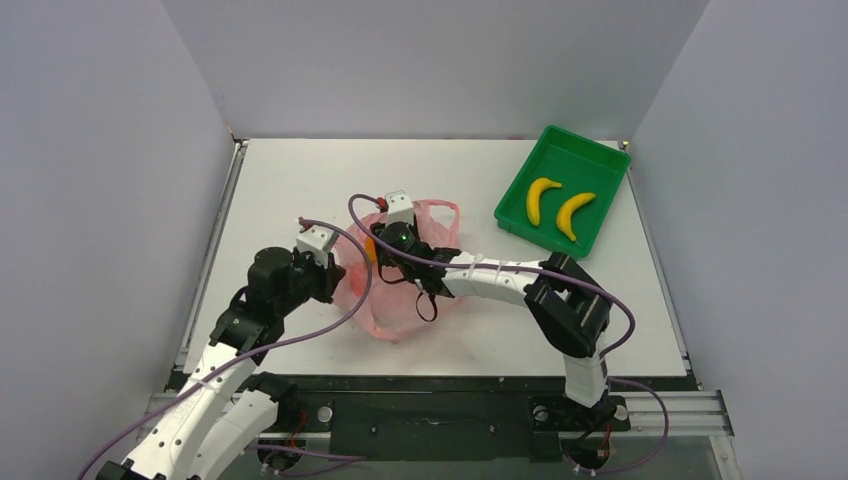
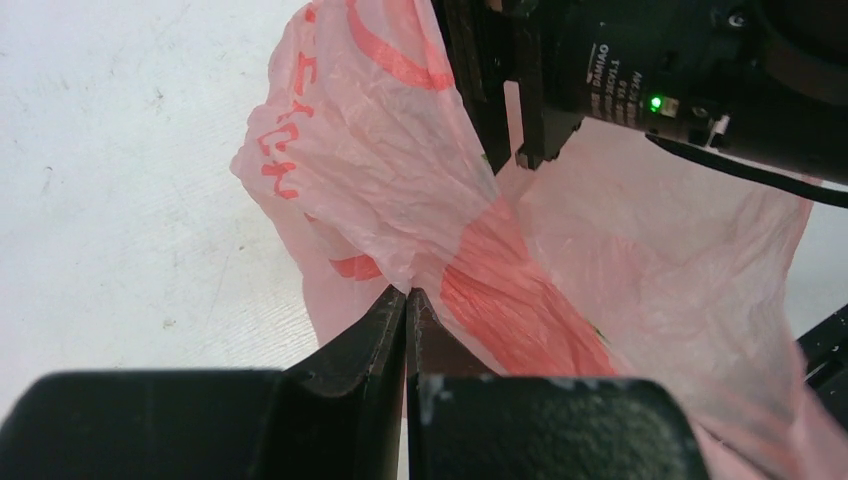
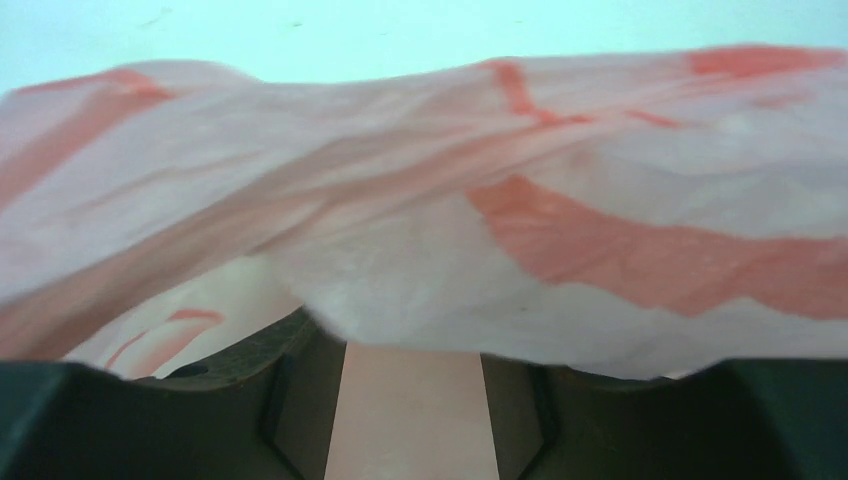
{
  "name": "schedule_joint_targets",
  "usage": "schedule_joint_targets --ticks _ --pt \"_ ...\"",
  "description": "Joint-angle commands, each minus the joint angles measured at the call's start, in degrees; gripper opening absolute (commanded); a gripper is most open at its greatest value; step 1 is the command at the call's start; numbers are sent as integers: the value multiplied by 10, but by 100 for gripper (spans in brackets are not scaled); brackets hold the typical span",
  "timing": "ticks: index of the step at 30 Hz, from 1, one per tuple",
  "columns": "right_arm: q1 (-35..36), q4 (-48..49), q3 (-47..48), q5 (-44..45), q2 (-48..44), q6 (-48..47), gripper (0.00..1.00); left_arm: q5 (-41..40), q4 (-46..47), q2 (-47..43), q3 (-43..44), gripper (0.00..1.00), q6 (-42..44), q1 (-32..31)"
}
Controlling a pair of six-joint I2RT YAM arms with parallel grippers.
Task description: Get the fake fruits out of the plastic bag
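Where the white table point(image 1: 300, 180) shows from above, the pink bag point(image 1: 395, 318) lies crumpled at its middle. A green tray point(image 1: 570, 150) sits at the far right corner. The left gripper point(image 2: 408, 300) is clenched on a fold of the bag. The right gripper point(image 3: 412, 400), jaws parted, sits under the bag's film with nothing visibly grasped. Two bananas point(image 1: 540, 198) point(image 1: 574, 213) lie in the tray, and an orange fruit point(image 1: 370, 250) shows in the bag between the grippers.
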Motion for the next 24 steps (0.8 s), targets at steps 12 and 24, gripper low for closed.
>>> schedule_joint_targets --ticks 12,24 --pt "-54 22 39 87 45 5 71 8 40 -44 2 0 1 -5" --pt "-76 3 158 86 163 104 86 49 45 -29 1 0 1 -9"
